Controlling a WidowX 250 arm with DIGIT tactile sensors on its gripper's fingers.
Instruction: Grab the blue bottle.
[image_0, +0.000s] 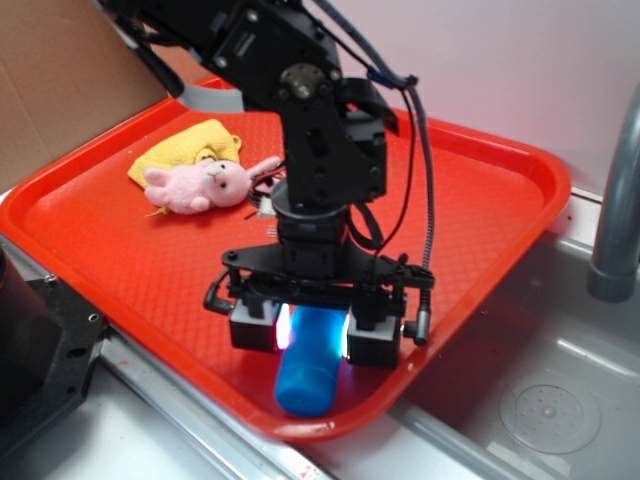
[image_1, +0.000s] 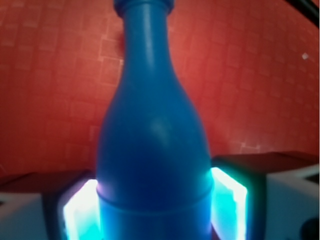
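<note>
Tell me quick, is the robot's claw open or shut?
Gripper: shut on the small bright blue plastic bottle, one glowing pad pressed against each side of its body.

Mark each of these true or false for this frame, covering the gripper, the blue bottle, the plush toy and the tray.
1. The small blue plastic bottle lies between the fingers of the black gripper. True.
2. The bottle stands upright on the red plastic tray. False: it lies on its side near the tray's front edge.
3. The pink plush bunny is in the gripper. False: it lies apart, toward the back of the tray.
4. The bunny rests partly on a yellow cloth. True.
5. In the wrist view the lit finger pads sit on both sides of the bottle's body. True.
6. The tray is green. False: it is red.
</note>
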